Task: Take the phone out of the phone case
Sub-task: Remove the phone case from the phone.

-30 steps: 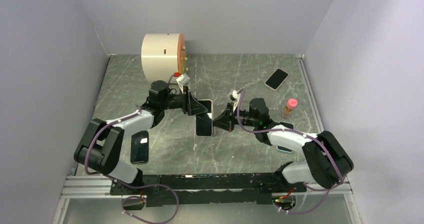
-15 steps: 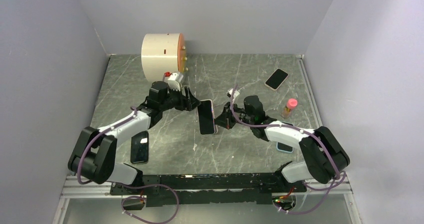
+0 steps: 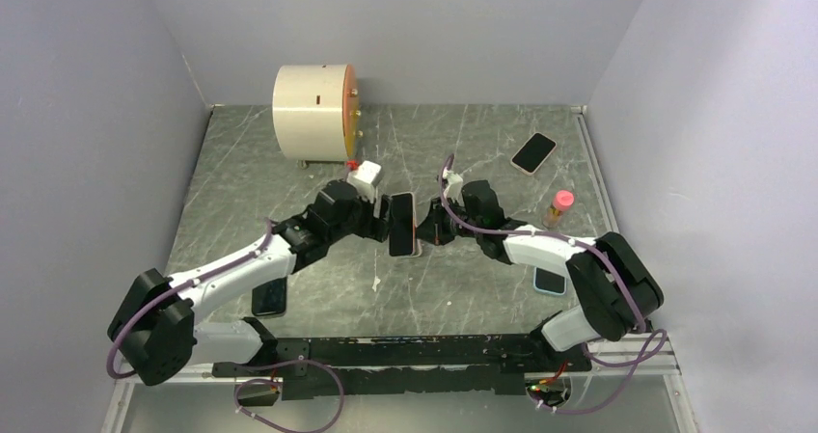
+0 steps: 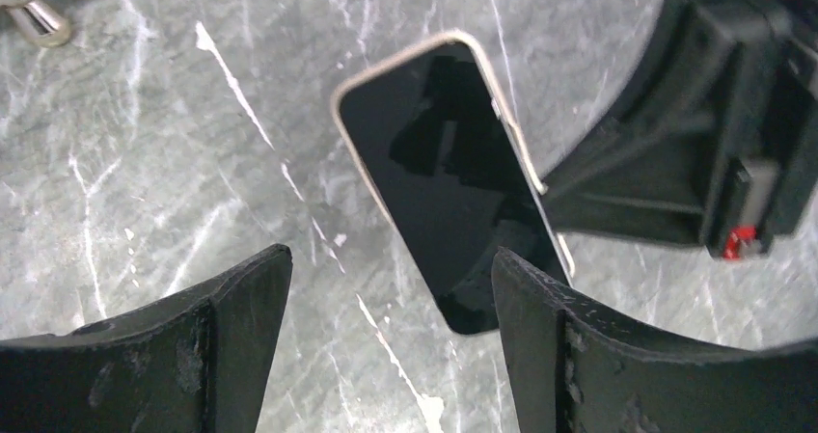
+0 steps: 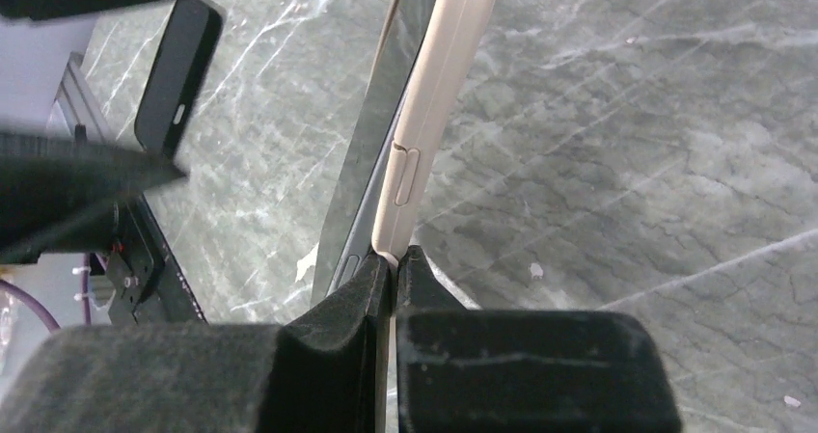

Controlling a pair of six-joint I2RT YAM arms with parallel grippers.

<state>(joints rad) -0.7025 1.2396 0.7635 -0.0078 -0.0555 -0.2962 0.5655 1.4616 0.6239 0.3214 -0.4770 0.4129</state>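
Removal is unfinished. From above, we see the phone (image 3: 402, 224) over the middle of the tabletop (image 3: 289, 163), pinched by the right gripper (image 3: 425, 229). From the left wrist, the left gripper (image 4: 391, 279) stands spread, the phone just ahead, untouched. From the right wrist, the case (image 5: 439, 95) has come away from the phone's near edge.

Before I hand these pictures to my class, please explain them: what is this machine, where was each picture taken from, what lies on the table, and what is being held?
It is two robot arms bolted to a grey table. One picture looks down from above; the other two come from a camera on each wrist. The right tool is shut on a cased phone, holding it up on edge. The left tool is open, facing its screen, not touching. On the table: a white drum, a pink-capped bottle, a far phone and a dark phone.
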